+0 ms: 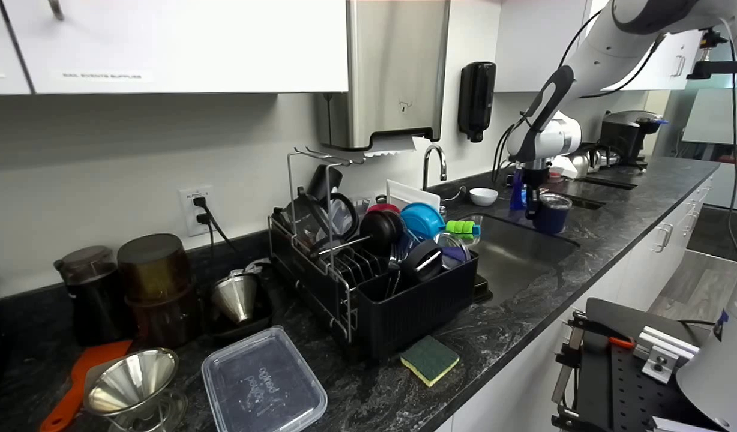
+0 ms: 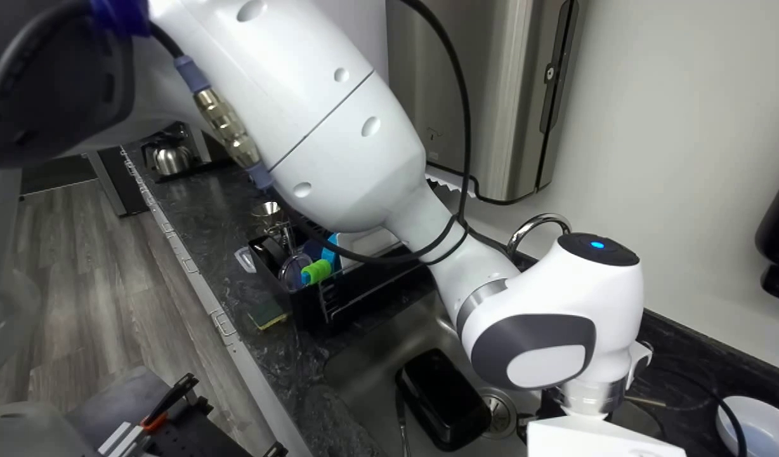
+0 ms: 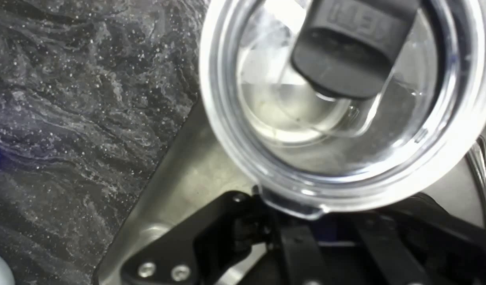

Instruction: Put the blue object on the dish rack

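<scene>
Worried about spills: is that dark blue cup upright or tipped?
Roughly upright: in an exterior view, the blue cup has its lid facing up.

White cabinets (image 1: 182, 39) hang on a pale wall (image 1: 92, 150) above a dark, veined countertop (image 1: 620, 222); the floor (image 2: 110, 304) has grey wood grain; far off stands a pale panel (image 1: 713, 117), perhaps a whiteboard

Cup (image 1: 553, 216) navy; dish rack (image 1: 416, 315) black; sponge (image 1: 430, 356) green, yellow; counter (image 1: 524, 312) black, grey-veined.
</scene>
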Robot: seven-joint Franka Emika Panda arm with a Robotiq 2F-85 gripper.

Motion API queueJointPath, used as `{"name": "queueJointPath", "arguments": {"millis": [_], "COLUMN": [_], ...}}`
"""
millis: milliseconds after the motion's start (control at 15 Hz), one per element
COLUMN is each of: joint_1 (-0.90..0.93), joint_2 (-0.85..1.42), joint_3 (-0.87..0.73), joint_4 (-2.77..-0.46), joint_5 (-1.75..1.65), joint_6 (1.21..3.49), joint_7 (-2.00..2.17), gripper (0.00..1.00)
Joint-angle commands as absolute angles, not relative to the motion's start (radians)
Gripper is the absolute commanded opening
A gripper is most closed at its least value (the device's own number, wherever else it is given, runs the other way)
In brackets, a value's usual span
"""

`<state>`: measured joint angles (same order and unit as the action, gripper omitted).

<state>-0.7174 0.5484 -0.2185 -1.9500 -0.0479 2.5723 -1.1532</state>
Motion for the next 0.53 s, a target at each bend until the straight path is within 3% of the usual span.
{"name": "queueJointPath", "arguments": {"millis": [0,467], "joint_1": [-0.691,-0.652], "joint_2": [0.522,0.433], "joint_3": [-0.24,-0.247], "joint_4": [-1.988,-2.122], "joint_5": [-0.07,-0.087], "joint_6": [2.526,2.511], "joint_7": [-1.061,-0.964], "gripper": [0.04,0.04]}}
